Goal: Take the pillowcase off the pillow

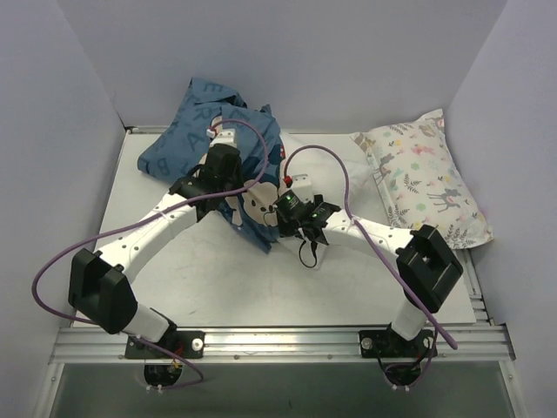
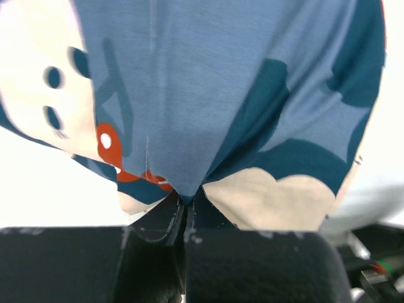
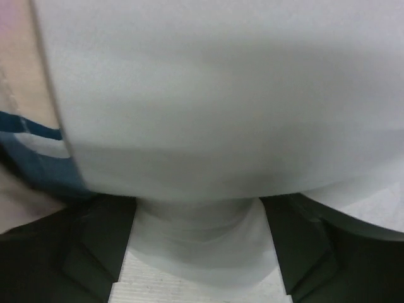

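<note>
your left end effector [image 2: 183,205] pinches the pillowcase [image 2: 208,95] toward the counter's [image 1: 218,283] far left corner; right end effector [image 3: 199,243] is closing on the pillow [image 3: 221,113], likely to anchor it for stripping

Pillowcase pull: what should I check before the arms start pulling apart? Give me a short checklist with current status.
1. Left gripper jaws pinched shut on the pillowcase: ok.
2. Right gripper jaws squeezing the pillow: not yet, still closing.
3. Right grip free of pillowcase fabric: cannot tell; some shows right beside it.
4. How much pillow sits inside the pillowcase: cannot tell.
5. Printed pillow apart from both arms: ok.
</note>
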{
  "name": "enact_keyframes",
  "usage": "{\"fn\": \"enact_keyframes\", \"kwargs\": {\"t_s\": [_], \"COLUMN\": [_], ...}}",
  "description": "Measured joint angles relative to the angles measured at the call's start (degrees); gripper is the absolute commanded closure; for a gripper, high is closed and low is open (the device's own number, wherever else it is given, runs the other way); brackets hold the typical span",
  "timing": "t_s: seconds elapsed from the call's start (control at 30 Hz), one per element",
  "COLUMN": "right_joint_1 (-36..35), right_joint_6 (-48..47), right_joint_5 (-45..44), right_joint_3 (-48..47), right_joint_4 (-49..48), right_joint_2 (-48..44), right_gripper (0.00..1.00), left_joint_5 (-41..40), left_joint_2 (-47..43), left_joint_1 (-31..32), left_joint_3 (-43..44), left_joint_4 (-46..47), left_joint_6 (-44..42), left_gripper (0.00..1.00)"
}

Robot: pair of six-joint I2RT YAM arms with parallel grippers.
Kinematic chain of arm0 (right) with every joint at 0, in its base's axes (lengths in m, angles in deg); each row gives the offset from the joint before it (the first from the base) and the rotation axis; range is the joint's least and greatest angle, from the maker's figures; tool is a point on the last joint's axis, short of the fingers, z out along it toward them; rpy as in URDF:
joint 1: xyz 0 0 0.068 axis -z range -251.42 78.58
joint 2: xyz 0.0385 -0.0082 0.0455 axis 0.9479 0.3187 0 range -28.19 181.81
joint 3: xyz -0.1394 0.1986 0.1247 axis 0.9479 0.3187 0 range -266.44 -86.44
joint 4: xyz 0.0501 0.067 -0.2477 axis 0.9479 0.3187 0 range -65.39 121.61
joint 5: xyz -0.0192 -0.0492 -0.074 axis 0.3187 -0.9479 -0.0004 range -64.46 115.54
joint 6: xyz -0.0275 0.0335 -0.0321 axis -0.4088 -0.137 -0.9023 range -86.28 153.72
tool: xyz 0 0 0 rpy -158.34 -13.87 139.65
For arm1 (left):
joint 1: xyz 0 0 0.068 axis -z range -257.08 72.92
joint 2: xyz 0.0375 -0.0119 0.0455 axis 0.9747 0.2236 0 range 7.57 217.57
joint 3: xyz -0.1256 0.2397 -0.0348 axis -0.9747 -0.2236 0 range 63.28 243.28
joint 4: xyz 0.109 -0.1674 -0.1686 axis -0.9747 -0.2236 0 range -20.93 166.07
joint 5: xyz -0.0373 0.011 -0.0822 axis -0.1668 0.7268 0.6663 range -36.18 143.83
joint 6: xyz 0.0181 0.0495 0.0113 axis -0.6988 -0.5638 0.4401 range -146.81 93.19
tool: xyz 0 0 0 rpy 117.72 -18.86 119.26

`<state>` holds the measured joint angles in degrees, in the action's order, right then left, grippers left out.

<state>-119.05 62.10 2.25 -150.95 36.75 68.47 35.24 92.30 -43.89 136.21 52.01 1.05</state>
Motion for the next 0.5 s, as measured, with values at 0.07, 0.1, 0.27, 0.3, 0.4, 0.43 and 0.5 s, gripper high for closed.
{"fn": "enact_keyframes", "kwargs": {"t_s": [0.07,0.1,0.27,0.3,0.4,0.43,0.5], "right_joint_1": [-0.1,0.0,4.2,5.7,10.4,12.1,16.5], "right_joint_6": [0.7,0.9,2.0,2.3,3.1,3.3,3.6], "right_joint_5": [-0.9,-1.0,3.5,4.4,7.1,8.3,12.5], "right_joint_3": [-0.1,-0.1,1.8,2.5,5.3,6.2,8.5], "right_joint_4": [-0.4,-0.7,-3.7,-4.3,-5.3,-5.3,-4.9], "right_joint_2": [-0.1,-0.3,-2.8,-3.6,-7.5,-9.4,-14.8], "right_gripper": [0.41,0.63,1.00,1.00,1.00,1.00,1.00], "left_joint_5": [0.6,1.1,4.6,5.3,5.7,5.8,7.4], "left_joint_2": [0.6,1.0,2.6,2.8,3.5,3.7,4.4], "left_joint_1": [-2.0,-3.3,-10.8,-12.4,-16.5,-18.0,-22.3], "left_joint_3": [1.6,2.3,5.4,5.8,7.0,7.6,8.9], "left_joint_4": [-1.0,-1.3,-2.5,-2.8,-4.1,-4.7,-6.1], "left_joint_6": [-0.1,-0.2,-0.6,-0.7,-1.5,-1.5,-1.5], "left_gripper": [1.00,1.00,1.00,1.00,1.00,1.00,1.00]}}
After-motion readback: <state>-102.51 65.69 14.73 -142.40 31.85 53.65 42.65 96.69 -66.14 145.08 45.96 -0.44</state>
